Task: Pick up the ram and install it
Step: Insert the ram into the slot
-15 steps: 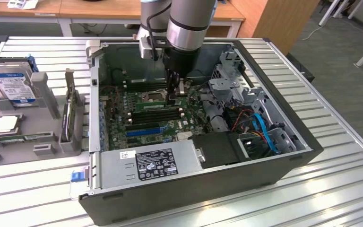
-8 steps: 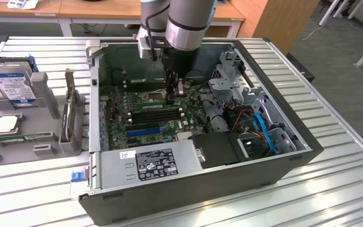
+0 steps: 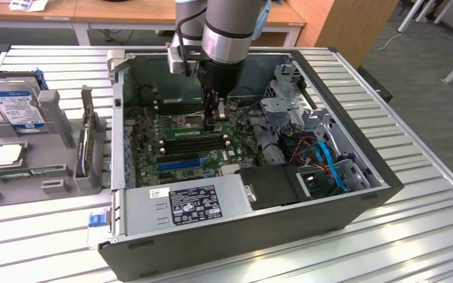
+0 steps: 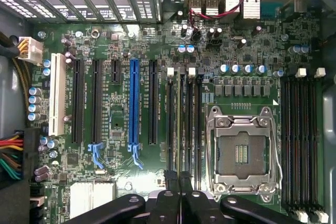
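1. the computer case (image 3: 250,239) lies open on its side on the counter (image 3: 415,236). its dark walls hem the motherboard in on all sides, and the only open room is from above.
2. the arm comes straight down into that opening. the gripper (image 4: 181,182) hangs over the bank of memory slots (image 4: 184,103) beside the cpu socket (image 4: 241,150).
3. the gripper is pinched narrow on the ram (image 4: 182,124). the ram is seen edge-on as a thin dark-green line running along the middle slot of that bank. whether it is seated i cannot tell.
4. white latches mark the slot ends, and neighbouring slots lie just beside it on both flanks.
5. a metal drive cage (image 3: 289,112) and red and blue cables (image 3: 325,159) crowd the exterior view's right. the grey power supply (image 3: 187,203) closes off the near side.
6. a long bright-blue slot (image 4: 134,103) and a white slot (image 4: 56,93) lie parallel to the memory slots, further across the board.
7. outside the case, on the exterior view's left, a grey rack (image 3: 53,135) holds a hard drive (image 3: 14,103).
8. the counter is ribbed pale metal, and the green board is dense with small capacitors.
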### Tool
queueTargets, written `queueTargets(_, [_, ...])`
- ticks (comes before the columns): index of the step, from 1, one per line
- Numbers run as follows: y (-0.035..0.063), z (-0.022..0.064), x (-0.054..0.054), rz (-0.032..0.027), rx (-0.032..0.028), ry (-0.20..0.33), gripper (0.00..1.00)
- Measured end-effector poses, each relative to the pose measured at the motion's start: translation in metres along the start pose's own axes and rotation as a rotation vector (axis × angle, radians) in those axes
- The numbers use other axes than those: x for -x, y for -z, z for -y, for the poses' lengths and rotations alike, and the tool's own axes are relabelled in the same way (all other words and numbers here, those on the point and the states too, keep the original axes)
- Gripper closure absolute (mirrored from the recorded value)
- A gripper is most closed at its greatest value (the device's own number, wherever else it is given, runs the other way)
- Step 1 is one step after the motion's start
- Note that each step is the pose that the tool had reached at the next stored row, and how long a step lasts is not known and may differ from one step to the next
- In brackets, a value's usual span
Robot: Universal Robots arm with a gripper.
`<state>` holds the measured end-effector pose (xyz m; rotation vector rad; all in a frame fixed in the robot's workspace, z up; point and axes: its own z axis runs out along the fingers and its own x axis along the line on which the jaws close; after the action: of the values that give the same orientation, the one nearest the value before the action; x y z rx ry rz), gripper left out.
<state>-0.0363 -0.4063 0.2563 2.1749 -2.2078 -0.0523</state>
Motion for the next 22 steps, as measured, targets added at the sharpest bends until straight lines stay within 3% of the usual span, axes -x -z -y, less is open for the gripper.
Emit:
queueTargets(12, [-0.0115, 0.0005, 0.0, 0.0004, -0.0015, 0.0, 0.88])
queueTargets(22, [-0.012, 0.0006, -0.001, 0.0005, -0.0016, 0.0, 0.88])
